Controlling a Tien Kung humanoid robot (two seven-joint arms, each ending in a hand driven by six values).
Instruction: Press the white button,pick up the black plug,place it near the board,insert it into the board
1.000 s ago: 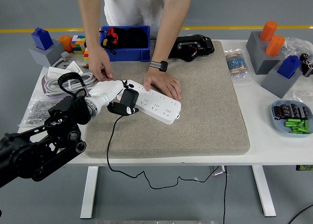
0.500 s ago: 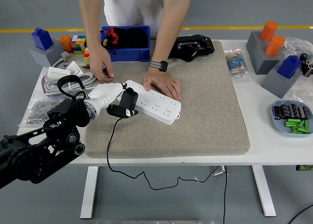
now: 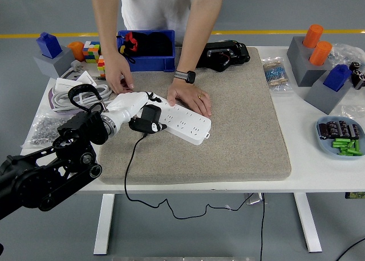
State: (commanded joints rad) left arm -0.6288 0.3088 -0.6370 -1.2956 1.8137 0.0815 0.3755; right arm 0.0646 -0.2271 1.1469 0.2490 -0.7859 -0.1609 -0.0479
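At the board's left end, the left hand (image 3: 130, 108) is pressing the black plug (image 3: 149, 116) against the board.

A table (image 3: 319, 178) spans the frame, with a mat (image 3: 239, 135) lying across its middle. On the mat's upper left part lies the board (image 3: 181, 122), running diagonally from upper left to lower right. The left hand (image 3: 126, 108) reaches in from the lower left and holds the plug (image 3: 149, 116) against the board's left end; the plug's cable (image 3: 132, 175) trails down over the table's near edge. A person stands at the top of the frame with 2 hands down: one hand (image 3: 117, 73) at the board's upper left end, the other hand (image 3: 191, 97) on its upper middle. Behind the board sits a bin (image 3: 147, 44). At the far right lies a dish (image 3: 340, 139).
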